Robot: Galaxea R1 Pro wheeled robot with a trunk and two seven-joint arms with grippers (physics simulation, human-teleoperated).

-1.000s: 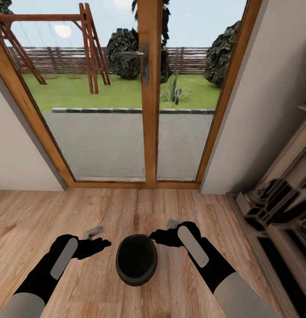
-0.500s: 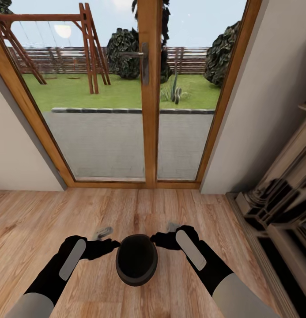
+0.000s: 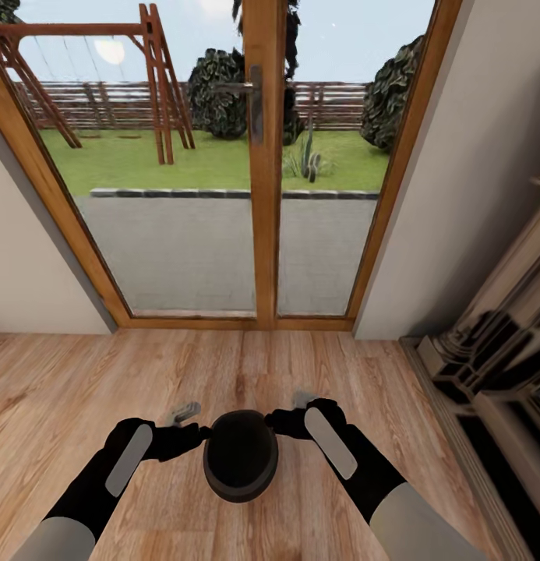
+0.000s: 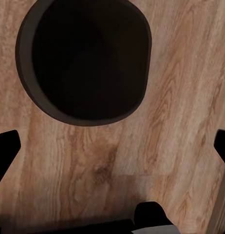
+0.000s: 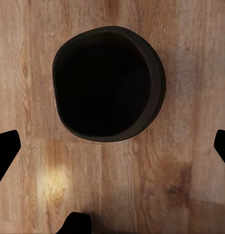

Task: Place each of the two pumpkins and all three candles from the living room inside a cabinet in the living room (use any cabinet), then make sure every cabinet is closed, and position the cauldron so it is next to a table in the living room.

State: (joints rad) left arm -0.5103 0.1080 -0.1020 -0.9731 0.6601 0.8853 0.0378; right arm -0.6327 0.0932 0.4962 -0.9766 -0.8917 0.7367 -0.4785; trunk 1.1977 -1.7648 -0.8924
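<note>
Cauldron (image 3: 241, 466), on the floor (image 3: 82, 389) before the glass door (image 3: 262, 164): we note left pincer (image 3: 198, 433) and right pincer (image 3: 274, 421), both spread empty, now closed in against its rim, two-handed lift likely next.

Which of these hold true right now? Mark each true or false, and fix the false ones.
1. The black pot stands on the wooden floor. True.
2. The pot holds a pumpkin. False: its inside looks dark and bare.
3. The left hand and right hand sit on opposite sides of the pot. True.
4. Both hands are shut. False: in the wrist views each hand's fingers are spread wide.
5. The glass door ahead stands open. False: it looks closed, with the garden visible through the panes.
</note>
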